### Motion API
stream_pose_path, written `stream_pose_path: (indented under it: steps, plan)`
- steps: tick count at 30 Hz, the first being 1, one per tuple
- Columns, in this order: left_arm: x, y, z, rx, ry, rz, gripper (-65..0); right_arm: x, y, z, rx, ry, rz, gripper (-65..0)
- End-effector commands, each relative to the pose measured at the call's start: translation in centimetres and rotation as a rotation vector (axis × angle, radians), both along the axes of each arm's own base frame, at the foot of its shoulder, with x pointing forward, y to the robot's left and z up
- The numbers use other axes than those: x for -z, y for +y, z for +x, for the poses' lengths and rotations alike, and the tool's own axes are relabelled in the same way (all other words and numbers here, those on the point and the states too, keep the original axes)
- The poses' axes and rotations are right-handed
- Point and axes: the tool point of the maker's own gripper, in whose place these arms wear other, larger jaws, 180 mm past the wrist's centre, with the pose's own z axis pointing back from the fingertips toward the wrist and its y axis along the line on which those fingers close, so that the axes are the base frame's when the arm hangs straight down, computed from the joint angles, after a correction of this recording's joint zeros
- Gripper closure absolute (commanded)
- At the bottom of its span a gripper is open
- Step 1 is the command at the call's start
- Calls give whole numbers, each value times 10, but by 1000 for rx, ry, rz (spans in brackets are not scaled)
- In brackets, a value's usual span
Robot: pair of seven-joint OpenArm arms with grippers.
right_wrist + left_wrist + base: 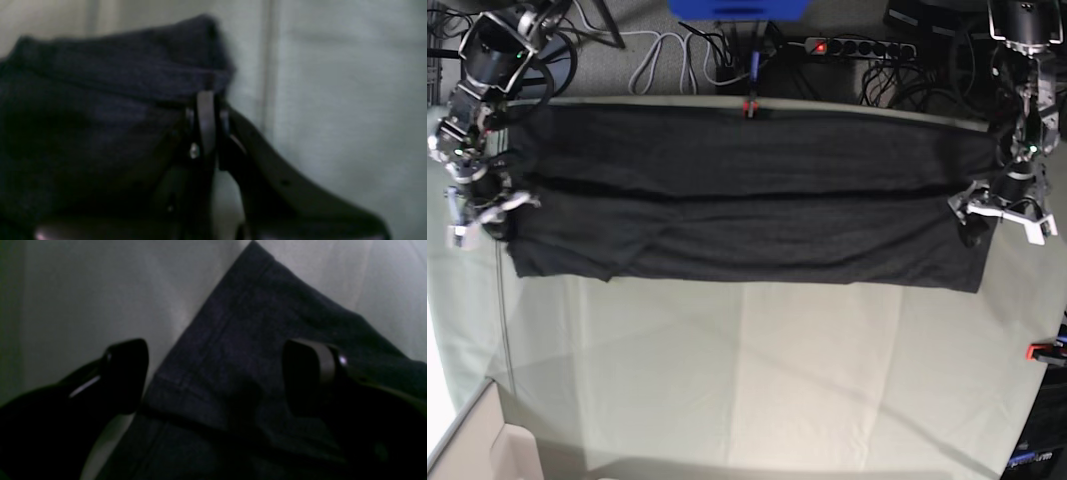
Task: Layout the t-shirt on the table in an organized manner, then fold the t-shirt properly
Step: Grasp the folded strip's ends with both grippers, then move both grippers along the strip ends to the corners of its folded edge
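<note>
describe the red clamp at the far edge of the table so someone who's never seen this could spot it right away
Start at the table, covered in pale grey-green cloth, and follow the long dark t-shirt stretched across its far side. At the middle of the shirt's far edge sits the small red clamp, under a dangling cable. Another red clamp sits at the table's side edge, clear of the shirt.

Power strip (859, 47): black, red switch lit, beyond the far edge.
White cable (667, 50): looped on floor.
Blue box (737, 8): top centre.
</note>
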Motion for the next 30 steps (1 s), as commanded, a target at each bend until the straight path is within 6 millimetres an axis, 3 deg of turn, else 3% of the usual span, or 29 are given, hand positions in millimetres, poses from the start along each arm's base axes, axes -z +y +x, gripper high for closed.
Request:
stream_pose_path:
  steps: [1,3,18,24,30]
  plan:
    - [-16,8,9,2,-50,29,-615,-22,-10,7,12,-78,-22,0]
    - [-16,8,9,2,-50,29,-615,-35,-8,9,14,-112,-46,0]
    - [-17,7,11,2,-53,28,-615,-52,36,-40,-7,-138,-92,0]
    - [-16,7,10,2,-51,28,-615,-84,38,-69,25,-229,-61,0]
    - [-17,8,12,1,-56,27,-615,-80,40,-100,41,-205,-26,0]
